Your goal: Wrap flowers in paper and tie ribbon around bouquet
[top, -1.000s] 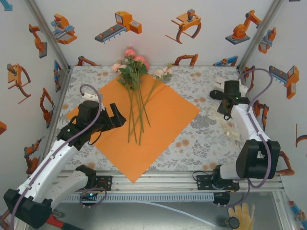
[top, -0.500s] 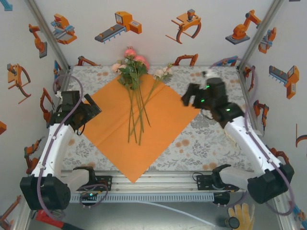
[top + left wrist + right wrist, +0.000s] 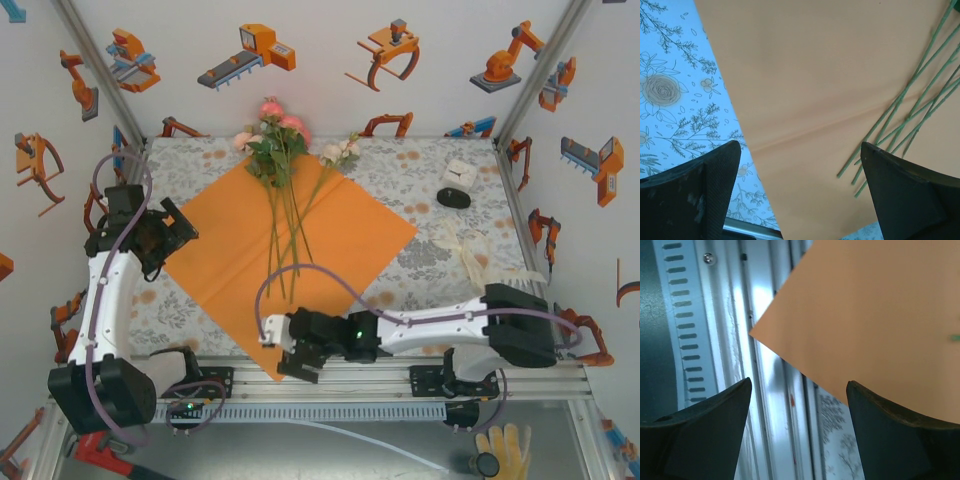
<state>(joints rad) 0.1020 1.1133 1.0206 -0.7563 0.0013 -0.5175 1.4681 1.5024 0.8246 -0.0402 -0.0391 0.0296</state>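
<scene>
Over the near paper [image 3: 232, 262] corner, the right hand [image 3: 287, 352] has swung in, jaws apart

Bright, even, diffuse light fills the overhead view, leaving only faint soft shadows on the grey floral-print tablecloth [image 3: 420, 170]. Close up from the left wrist, the large matte orange paper sheet [image 3: 805, 85] looks washed out and pale. From the right wrist, white glare streaks the grooved silver aluminium rail [image 3: 757, 305], which is slightly blurred
</scene>
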